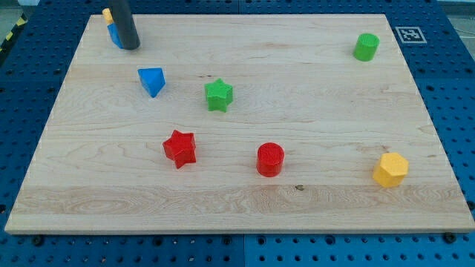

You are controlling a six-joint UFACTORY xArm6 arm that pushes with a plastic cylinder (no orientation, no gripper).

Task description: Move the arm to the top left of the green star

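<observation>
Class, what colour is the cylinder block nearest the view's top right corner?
Green: the cylinder, seen in the camera view.

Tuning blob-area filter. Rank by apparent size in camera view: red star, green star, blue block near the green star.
1. red star, largest, though it sits nearer the view's bottom, which may inflate it.
2-3. green star and blue block look alike; not ranking them.

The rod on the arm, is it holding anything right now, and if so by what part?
Nothing is held. My tip has no jaws; it rests on the board at the view's top left, against a partly hidden blue block and orange block.
</observation>
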